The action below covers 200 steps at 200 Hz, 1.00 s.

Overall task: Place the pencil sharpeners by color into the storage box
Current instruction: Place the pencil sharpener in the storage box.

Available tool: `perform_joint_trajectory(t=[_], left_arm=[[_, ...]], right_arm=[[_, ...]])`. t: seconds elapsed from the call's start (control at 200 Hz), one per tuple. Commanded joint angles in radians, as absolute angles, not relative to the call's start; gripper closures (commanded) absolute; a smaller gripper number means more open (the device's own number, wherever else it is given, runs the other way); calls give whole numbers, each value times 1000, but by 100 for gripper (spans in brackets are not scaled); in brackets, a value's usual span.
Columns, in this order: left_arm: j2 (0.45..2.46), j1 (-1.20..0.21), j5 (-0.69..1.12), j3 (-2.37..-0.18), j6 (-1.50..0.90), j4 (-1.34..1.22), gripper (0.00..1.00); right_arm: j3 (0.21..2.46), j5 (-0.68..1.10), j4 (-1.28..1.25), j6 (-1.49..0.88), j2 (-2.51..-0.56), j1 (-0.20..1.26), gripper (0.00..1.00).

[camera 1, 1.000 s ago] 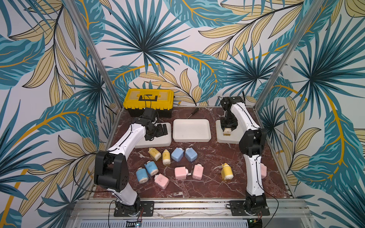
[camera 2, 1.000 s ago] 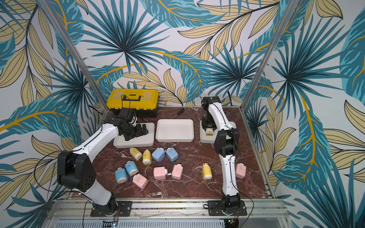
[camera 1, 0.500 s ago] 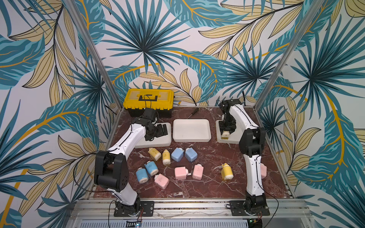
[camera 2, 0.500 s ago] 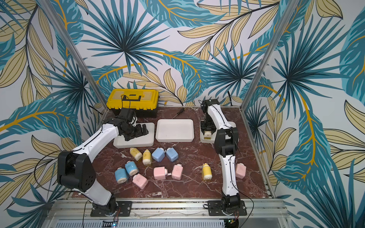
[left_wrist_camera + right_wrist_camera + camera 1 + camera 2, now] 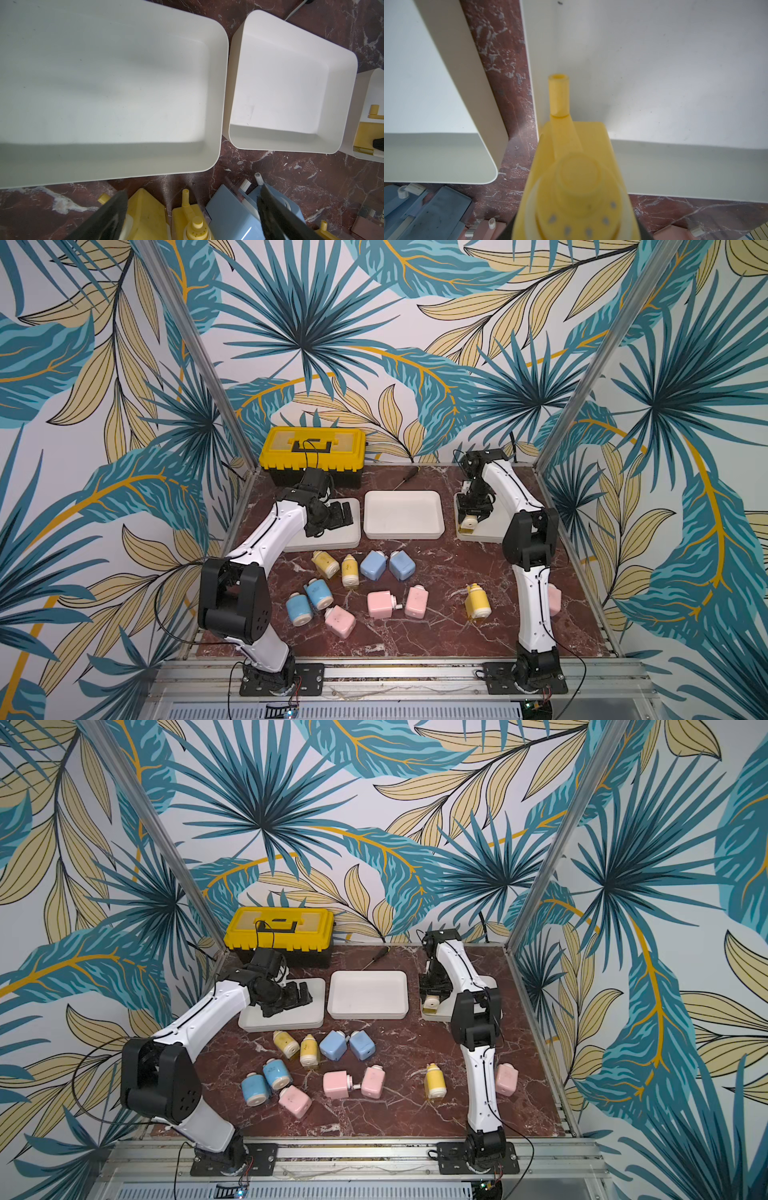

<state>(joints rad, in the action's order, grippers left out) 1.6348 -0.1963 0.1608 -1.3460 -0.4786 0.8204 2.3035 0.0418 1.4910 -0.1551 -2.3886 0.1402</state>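
Observation:
My right gripper (image 5: pixel 472 519) is shut on a yellow pencil sharpener (image 5: pixel 469 524) and holds it low over the near left corner of the right white storage box (image 5: pixel 492 536). In the right wrist view the yellow sharpener (image 5: pixel 575 176) fills the space between the jaws, above the box wall (image 5: pixel 675 166). Over the left storage box (image 5: pixel 332 540), my left gripper (image 5: pixel 343 516) is open and holds nothing. The middle storage box (image 5: pixel 403 533) has nothing in it. Several blue (image 5: pixel 374 565), pink (image 5: pixel 381 604) and yellow (image 5: pixel 477 600) sharpeners lie on the marble table.
A yellow toolbox (image 5: pixel 312 446) stands at the back left, with a dark screwdriver (image 5: pixel 409 477) beside it. One pink sharpener (image 5: pixel 506 1080) lies behind my right arm near the right edge. Metal posts and patterned walls close in the table.
My right gripper has come down and slightly left with the yellow sharpener, lower into the right box. The left arm has not moved.

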Motion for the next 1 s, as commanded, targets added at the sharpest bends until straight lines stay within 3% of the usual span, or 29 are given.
perform_joint_trajectory(t=[0.0, 0.671, 0.996], left_arm=[[1644, -192, 163, -1336, -463, 826, 1], [1660, -192, 172, -1344, -466, 826, 1], [1663, -191, 173, -1341, -466, 825, 1]], right_arm=[[2321, 57, 1517, -132, -2407, 144, 63], [2352, 70, 1535, -90, -2477, 146, 63], [2355, 63, 1526, -98, -2489, 146, 49]])
